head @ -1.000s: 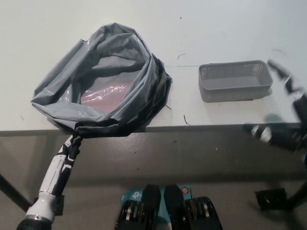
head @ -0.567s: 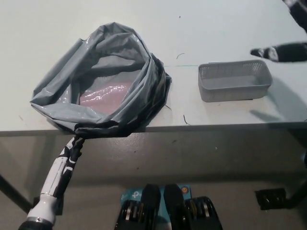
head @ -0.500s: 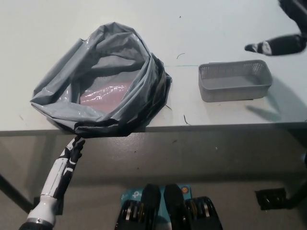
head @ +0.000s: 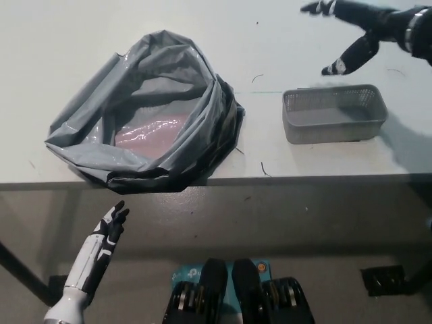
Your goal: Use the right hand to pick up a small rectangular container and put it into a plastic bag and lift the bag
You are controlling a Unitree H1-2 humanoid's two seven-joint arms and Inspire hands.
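White table [head: 81, 27] spanning the far half of view, near edge running left to right, thin green line [head: 266, 92] marking the top near centre, dark scuffs [head: 263, 169] sitting by the edge, grey floor [head: 324, 229] lying below, black base [head: 385, 280] showing near right.

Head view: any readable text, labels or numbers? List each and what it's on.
None readable.
Grey plastic bag: no print visible.
Grey perforated rectangular container: no label visible.
White table: only dark specks and a thin green line, no writing.
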